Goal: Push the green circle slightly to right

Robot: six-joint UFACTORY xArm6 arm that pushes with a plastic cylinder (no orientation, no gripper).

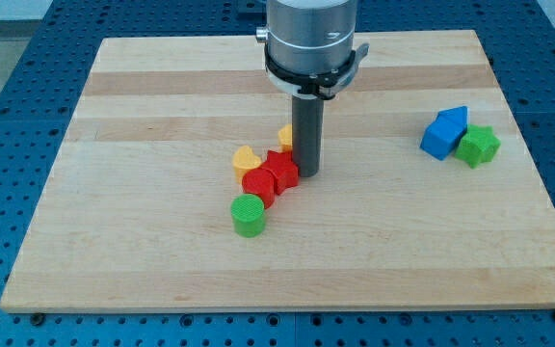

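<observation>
The green circle is a short green cylinder standing on the wooden board, left of the board's middle and toward the view's bottom. My tip is above and to the right of it, about a block's width away, right next to the red star. A red cylinder sits just above the green circle, close to it or touching.
A yellow heart lies at the upper left of the red blocks. A yellow block is partly hidden behind the rod. At the view's right a blue block touches a green star.
</observation>
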